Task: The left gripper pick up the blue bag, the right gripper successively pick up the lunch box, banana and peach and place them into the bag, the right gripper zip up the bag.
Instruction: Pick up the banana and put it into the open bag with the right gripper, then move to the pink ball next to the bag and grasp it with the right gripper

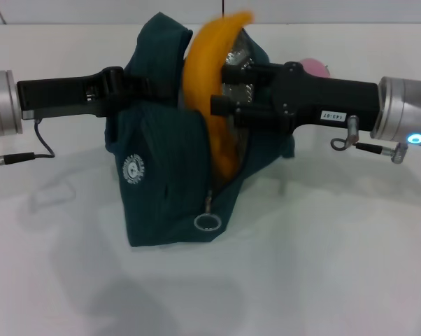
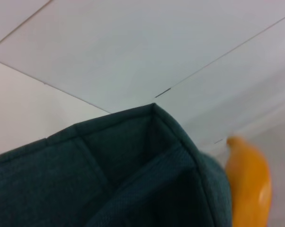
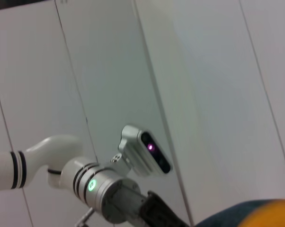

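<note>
The blue bag (image 1: pixel 161 182) hangs upright over the white table, and my left gripper (image 1: pixel 124 85) is shut on its upper left edge. My right gripper (image 1: pixel 221 89) comes in from the right at the bag's open mouth, letting go of the banana (image 1: pixel 210 84). The banana stands on end, its lower half inside the opening and its tip above the rim. The pink peach (image 1: pixel 315 68) lies on the table behind the right gripper. The lunch box is hidden. Bag fabric (image 2: pixel 109 179) and the banana (image 2: pixel 249 179) also fill the left wrist view.
A zipper pull with a metal ring (image 1: pixel 206 222) dangles at the bag's front seam. Silvery lining (image 1: pixel 240 50) shows inside the mouth. The white table (image 1: pixel 322 266) spreads in front. In the right wrist view the left arm's wrist (image 3: pixel 133 175) shows against a wall.
</note>
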`<state>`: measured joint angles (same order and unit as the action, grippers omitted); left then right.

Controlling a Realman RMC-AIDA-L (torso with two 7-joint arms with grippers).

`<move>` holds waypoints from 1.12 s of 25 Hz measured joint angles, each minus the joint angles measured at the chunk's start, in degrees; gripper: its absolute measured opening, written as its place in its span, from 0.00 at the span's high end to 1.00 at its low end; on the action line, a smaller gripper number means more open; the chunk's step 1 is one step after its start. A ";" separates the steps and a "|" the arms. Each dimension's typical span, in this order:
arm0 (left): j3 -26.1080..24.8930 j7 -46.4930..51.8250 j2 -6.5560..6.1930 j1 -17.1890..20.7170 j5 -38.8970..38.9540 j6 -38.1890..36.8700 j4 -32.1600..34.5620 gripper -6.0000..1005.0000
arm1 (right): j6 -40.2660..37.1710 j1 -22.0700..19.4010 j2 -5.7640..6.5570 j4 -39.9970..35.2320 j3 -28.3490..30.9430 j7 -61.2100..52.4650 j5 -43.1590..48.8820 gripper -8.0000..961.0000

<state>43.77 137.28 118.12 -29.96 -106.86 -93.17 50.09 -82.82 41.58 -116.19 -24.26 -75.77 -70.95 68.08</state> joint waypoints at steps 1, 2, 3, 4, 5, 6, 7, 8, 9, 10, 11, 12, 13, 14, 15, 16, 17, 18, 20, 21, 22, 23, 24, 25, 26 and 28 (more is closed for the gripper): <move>0.00 0.00 0.00 0.00 0.00 0.00 0.00 0.97 | 0.31 0.05 0.00 -0.11 -0.43 -0.18 0.01 0.49; 0.00 0.00 0.00 0.00 0.00 0.00 0.00 0.97 | 0.62 0.08 0.00 -0.22 -1.00 -0.25 -0.04 0.45; 0.00 0.00 0.00 0.00 0.00 0.00 0.00 0.97 | 0.79 0.10 0.00 -0.32 -1.18 -0.26 -0.07 0.42; 0.00 0.00 0.00 -0.01 0.00 0.00 0.00 0.97 | 0.91 0.12 0.00 -0.42 -1.31 -0.27 -0.11 0.39; 0.00 0.00 0.00 -0.01 0.00 0.00 0.00 0.97 | 0.98 0.12 0.00 -0.56 -1.31 -0.29 -0.12 0.35; 0.00 0.00 0.00 -0.01 0.00 0.00 0.00 0.97 | 1.01 0.13 0.00 -0.67 -1.32 -0.32 -0.13 0.32; 0.00 0.00 0.00 -0.01 0.00 0.00 0.00 0.97 | 0.99 0.13 0.00 -0.76 -1.31 -0.34 -0.14 0.29; 0.00 0.00 0.00 -0.01 0.00 0.00 0.00 0.97 | 0.92 0.07 0.01 -0.84 -1.26 -0.37 -0.15 0.25; 0.00 0.00 0.00 -0.01 0.00 0.00 0.00 0.97 | 0.77 -0.07 0.08 -1.02 -1.12 -0.39 -0.23 0.25; 0.00 0.00 0.00 -0.01 0.00 0.00 0.00 0.97 | 0.63 -0.35 0.18 -1.24 -1.01 -0.40 -0.39 0.25; 0.00 0.00 0.01 0.02 0.00 0.00 0.00 0.97 | 0.58 -0.57 0.22 -1.47 -0.91 -0.40 -0.51 0.24; 0.00 0.00 0.00 0.08 0.00 0.00 0.00 0.97 | 0.55 -1.23 0.42 -2.01 -0.57 -0.41 -0.93 0.24; 0.00 0.00 0.00 0.18 0.01 0.00 0.00 0.97 | 0.63 -2.14 0.57 -2.75 0.08 -0.42 -1.32 0.24; 0.00 0.00 -0.02 0.28 0.01 0.00 0.00 0.97 | 0.73 -3.02 0.68 -3.35 1.00 -0.44 -1.49 0.23; 0.00 0.00 -0.05 0.38 0.01 0.00 0.00 0.97 | 0.81 -3.77 0.82 -3.83 2.01 -0.45 -1.64 0.23; 0.00 0.00 -0.06 0.44 0.00 0.00 0.00 0.97 | 0.84 -4.55 0.92 -4.22 3.50 -0.59 -1.64 0.23; 0.00 0.00 -0.10 0.50 0.00 0.01 0.00 0.97 | 0.86 -5.11 1.05 -4.43 4.68 -0.74 -1.62 0.23; 0.00 0.00 -0.10 0.52 0.00 0.00 0.00 0.97 | 0.89 -5.78 1.27 -4.60 6.35 -0.99 -1.52 0.24; 0.00 0.00 -0.09 0.54 0.00 0.00 0.00 0.97 | 0.86 -6.93 1.89 -4.67 8.84 -1.34 -1.45 0.24; 0.00 0.00 -0.08 0.55 0.00 0.00 0.00 0.97 | 0.81 -7.67 2.27 -4.68 10.03 -1.39 -1.52 0.24; 0.00 0.00 -0.06 0.56 0.00 0.00 0.00 0.97 | 0.82 -8.01 2.41 -4.68 10.75 -1.41 -1.57 0.24; 0.00 0.00 -0.06 0.58 0.00 0.00 0.00 0.97 | 0.89 -8.47 2.56 -4.68 11.66 -1.43 -1.57 0.24; 0.00 0.00 -0.06 0.61 0.00 0.00 0.00 0.97 | 1.02 -8.93 2.68 -4.68 12.75 -1.45 -1.57 0.24; 0.00 0.00 -0.05 0.63 0.00 0.00 0.00 0.97 | 1.29 -9.36 2.78 -4.68 13.60 -1.46 -1.53 0.24; 0.00 0.00 -0.02 0.65 0.00 0.00 0.00 0.97 | 1.74 -9.78 2.93 -4.68 14.50 -1.46 -1.44 0.24; 0.00 0.00 0.02 0.67 0.00 0.00 0.00 0.97 | 3.55 -10.30 3.26 -4.61 15.34 -1.47 -1.26 0.24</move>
<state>43.77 137.29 118.14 -29.29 -106.86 -93.16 50.10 -79.28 31.28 -112.93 -28.87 -60.44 -72.42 66.82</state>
